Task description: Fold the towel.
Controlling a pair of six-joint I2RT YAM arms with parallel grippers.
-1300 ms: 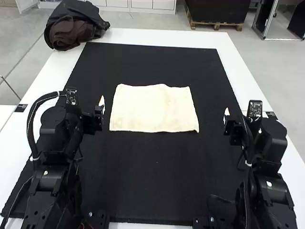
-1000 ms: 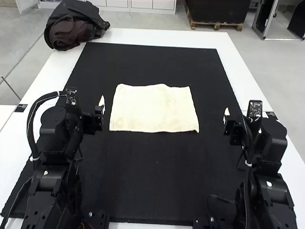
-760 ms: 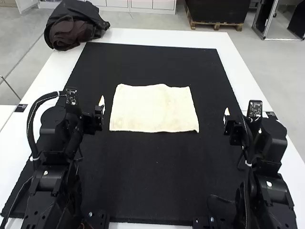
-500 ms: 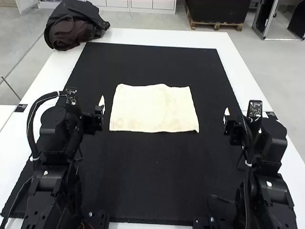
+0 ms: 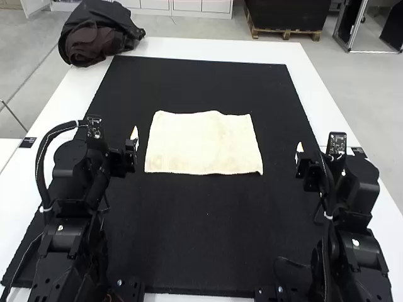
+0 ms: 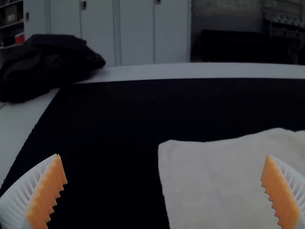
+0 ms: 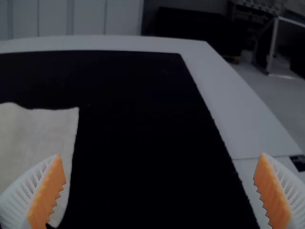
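My left gripper (image 5: 130, 146) and my right gripper (image 5: 302, 154) both had their jaws open, the ribbed white fingers with orange pads (image 6: 50, 193) standing wide apart. The cream, rectangular cloth towel (image 5: 204, 143) lay spread flat on the black mat (image 5: 208, 233) between my grippers, nearer the left one. A bunched dark cloth (image 5: 97, 38) sat at the white table's (image 5: 214, 50) far left corner.
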